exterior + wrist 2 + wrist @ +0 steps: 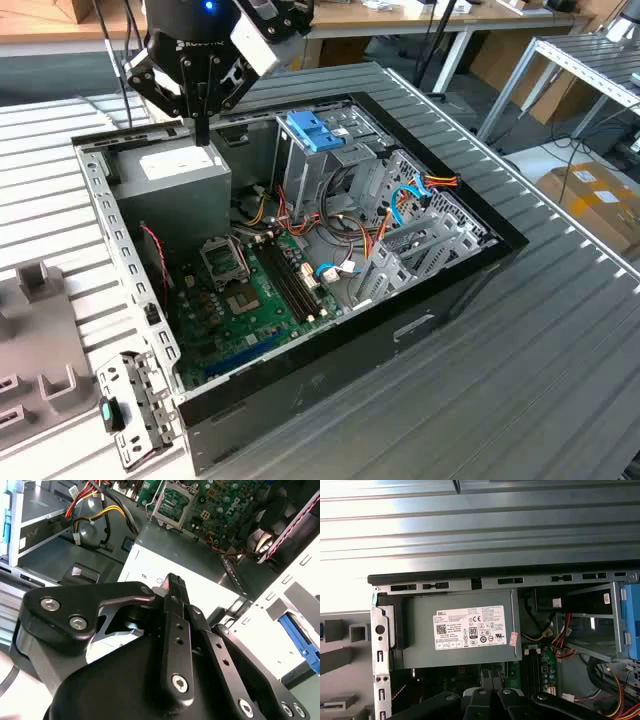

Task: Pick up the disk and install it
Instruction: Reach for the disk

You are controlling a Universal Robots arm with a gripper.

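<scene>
The tool [203, 135] is hanging point-down over the grey power supply [180, 178]. The supply is sitting in the corner of the open computer case [330, 372] that lies toward the exterior view's upper left. The tool's two fingers are pressing together with nothing between them. In the second wrist view the joined tips are hovering just above the supply's white sticker, apart from it. The case is lying on its side in the middle of the ribbed worktop [560, 330], with its motherboard [240, 300] facing up. A light-blue plastic piece [315, 130] is sitting on top of the drive cage [345, 170].

The disk [300, 641] appears to be lying outside the case, just past the perforated rear wall [105, 200]. That puts it on the side of the worktop toward the exterior view's left, where the grey fixture [35, 340] is standing. What is showing of the disk is a deep blue, notched plastic side rail, cut off by the picture's edge, with a pale flat surface beside it. Its label and metal face are too hidden to make out. The rail is giving the line of the long axis, but I cannot tell which worktop edge that axis is following or which end is pointing toward the case.
</scene>
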